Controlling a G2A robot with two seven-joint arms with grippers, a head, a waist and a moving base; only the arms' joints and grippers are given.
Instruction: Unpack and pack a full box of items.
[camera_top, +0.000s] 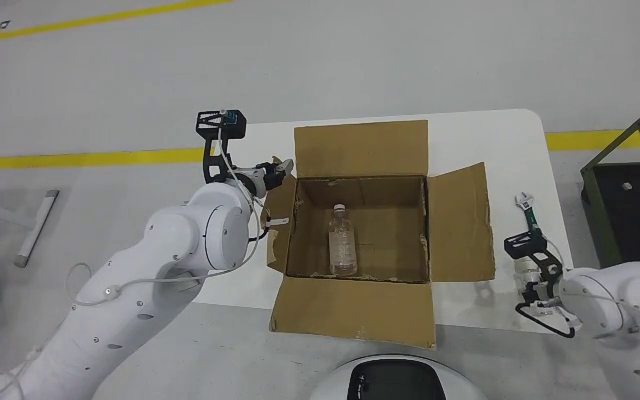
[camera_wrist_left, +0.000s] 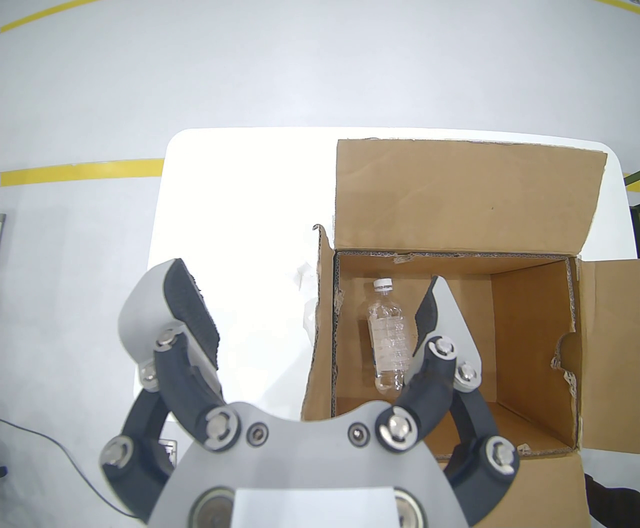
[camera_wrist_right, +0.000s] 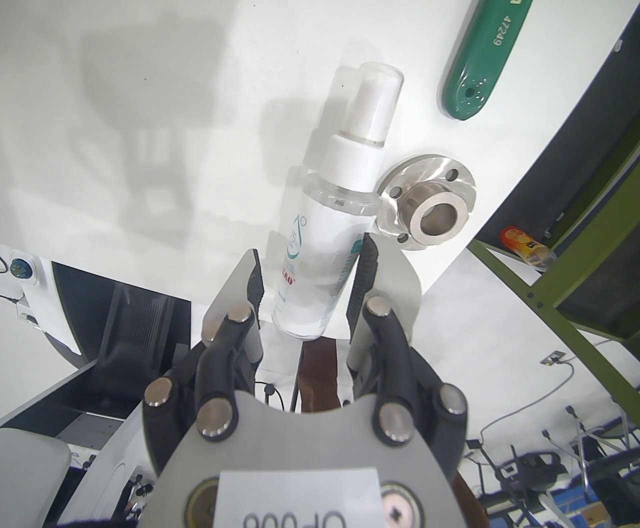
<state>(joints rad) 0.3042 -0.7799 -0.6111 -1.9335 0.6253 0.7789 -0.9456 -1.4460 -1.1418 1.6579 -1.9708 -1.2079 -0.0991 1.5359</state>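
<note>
Water bottle (camera_top: 343, 245) is pictured lying in the box (camera_top: 355, 312) at frame centre, cap toward the top; the left claw (camera_wrist_left: 306, 274), spread wide, is held nearer, over the box's left wall.

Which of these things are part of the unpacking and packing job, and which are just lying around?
Job: cardboard box, water bottle, spray bottle, metal flange, green-handled wrench.
Lying about: green rack, orange can, metal bar on the floor.
</note>
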